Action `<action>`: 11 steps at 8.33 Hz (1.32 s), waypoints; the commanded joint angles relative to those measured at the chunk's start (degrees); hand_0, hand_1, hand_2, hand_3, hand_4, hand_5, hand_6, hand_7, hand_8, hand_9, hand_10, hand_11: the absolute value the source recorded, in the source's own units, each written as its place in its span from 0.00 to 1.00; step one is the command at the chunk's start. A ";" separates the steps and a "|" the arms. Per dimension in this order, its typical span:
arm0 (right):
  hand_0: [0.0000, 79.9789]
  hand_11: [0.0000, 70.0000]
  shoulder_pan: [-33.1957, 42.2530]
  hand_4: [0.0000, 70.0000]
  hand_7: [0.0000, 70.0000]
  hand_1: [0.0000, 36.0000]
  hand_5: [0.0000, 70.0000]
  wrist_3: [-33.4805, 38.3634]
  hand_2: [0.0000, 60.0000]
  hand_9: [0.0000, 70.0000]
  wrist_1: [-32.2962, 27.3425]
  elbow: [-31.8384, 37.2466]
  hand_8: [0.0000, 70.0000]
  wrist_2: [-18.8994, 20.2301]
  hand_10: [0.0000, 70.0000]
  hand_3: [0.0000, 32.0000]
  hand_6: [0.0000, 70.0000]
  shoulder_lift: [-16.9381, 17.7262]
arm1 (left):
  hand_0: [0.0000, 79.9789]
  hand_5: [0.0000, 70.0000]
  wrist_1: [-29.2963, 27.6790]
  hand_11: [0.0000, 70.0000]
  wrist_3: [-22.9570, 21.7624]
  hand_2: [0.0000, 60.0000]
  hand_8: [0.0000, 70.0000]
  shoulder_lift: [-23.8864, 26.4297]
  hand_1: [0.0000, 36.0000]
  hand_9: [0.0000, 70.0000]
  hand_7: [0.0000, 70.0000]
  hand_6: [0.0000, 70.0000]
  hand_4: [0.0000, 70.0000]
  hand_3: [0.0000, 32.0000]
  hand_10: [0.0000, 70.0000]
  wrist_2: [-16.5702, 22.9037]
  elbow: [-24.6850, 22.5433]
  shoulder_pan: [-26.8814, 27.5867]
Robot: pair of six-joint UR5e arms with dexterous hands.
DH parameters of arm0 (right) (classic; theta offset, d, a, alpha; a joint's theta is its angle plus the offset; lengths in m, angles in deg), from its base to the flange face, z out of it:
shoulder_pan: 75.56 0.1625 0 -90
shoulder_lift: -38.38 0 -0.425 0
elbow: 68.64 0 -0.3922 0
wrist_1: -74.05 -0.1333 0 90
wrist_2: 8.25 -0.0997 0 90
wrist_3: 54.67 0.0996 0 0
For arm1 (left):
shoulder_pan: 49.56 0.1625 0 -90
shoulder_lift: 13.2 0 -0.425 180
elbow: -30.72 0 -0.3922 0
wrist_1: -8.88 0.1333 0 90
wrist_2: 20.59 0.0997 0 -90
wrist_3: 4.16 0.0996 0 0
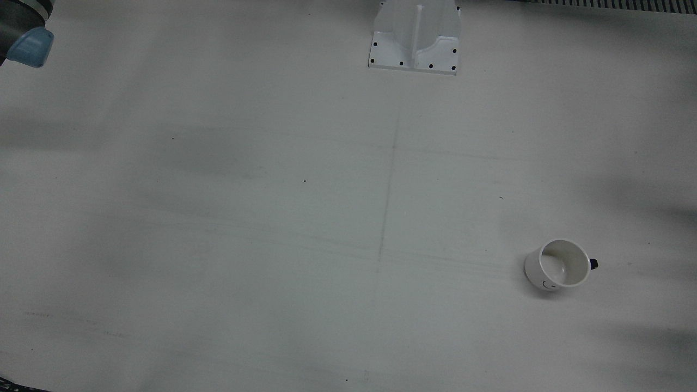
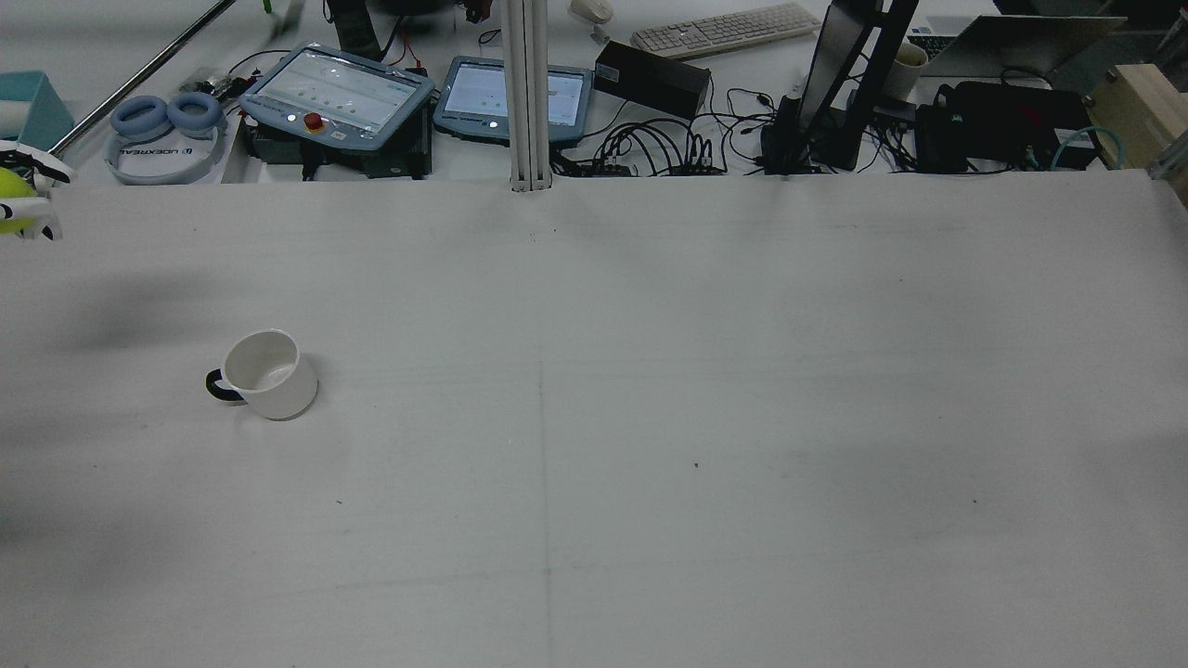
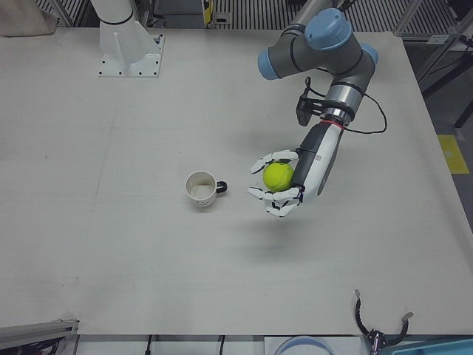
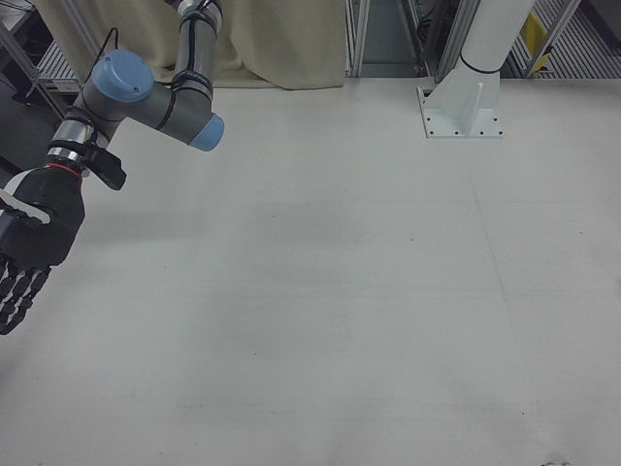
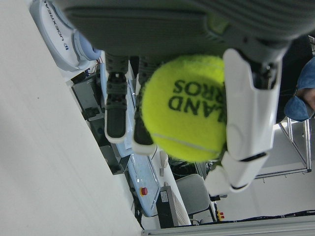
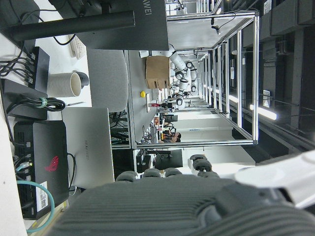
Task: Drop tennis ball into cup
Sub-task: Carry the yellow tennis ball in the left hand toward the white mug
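Observation:
The yellow-green tennis ball (image 3: 278,176) sits in my left hand (image 3: 290,185), whose white fingers (image 5: 248,113) wrap it; the left hand view shows the ball (image 5: 184,108) close up. That hand hovers above the table, to the right of the cup and apart from it. The white cup (image 3: 200,188) with a black handle stands upright and looks empty (image 1: 558,265) (image 2: 269,374). In the rear view only the hand's edge (image 2: 28,199) and a bit of the ball (image 2: 7,211) show, at the left border. My right hand (image 4: 29,248) hangs open at the table's other side, fingers spread, holding nothing.
A white arm pedestal (image 1: 416,38) is bolted near the robot's side of the table. Beyond the table's operator-side edge lie two teach pendants (image 2: 339,97), blue headphones (image 2: 167,121), cables and a keyboard (image 2: 724,28). The right arm's elbow (image 1: 27,43) pokes into the front view's corner.

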 commanded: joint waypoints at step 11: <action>0.00 0.00 0.00 0.00 0.00 0.00 0.00 0.00 0.00 0.00 0.00 0.00 0.00 0.02 0.00 0.00 0.00 0.00 | 0.75 0.29 9.24 0.65 0.35 1.00 0.95 5.20 1.00 1.00 0.87 0.34 0.77 0.00 0.43 -17.41 -7.93 23.15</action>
